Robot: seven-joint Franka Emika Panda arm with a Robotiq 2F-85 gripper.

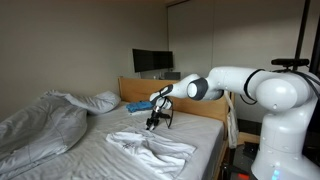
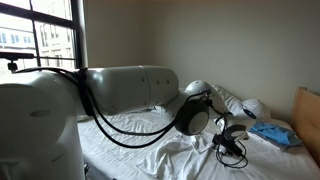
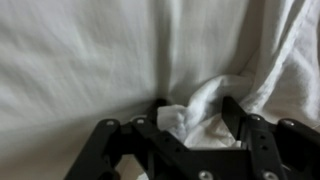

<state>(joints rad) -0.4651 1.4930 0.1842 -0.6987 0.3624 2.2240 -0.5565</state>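
Note:
My gripper [image 1: 153,122] [image 2: 233,150] points down onto a bed, at the far edge of a crumpled white towel [image 1: 150,148]. In the wrist view a bunched fold of that white towel [image 3: 200,120] rises between the two black fingers [image 3: 236,118]. The jaws stand partly closed around the fold, still well apart, and the gripper [image 3: 195,112] is pressed down into the fabric. The cloth touches the left finger; I cannot tell whether it is pinched. The white bedsheet [image 3: 90,50] fills the rest of that view.
A blue item [image 1: 137,106] [image 2: 272,133] lies near the wooden headboard [image 2: 305,115]. A pillow [image 1: 100,100] and a heaped duvet [image 1: 40,125] lie further along the bed. A dark monitor [image 1: 150,60] stands behind the bed. A window [image 2: 40,40] is at one side.

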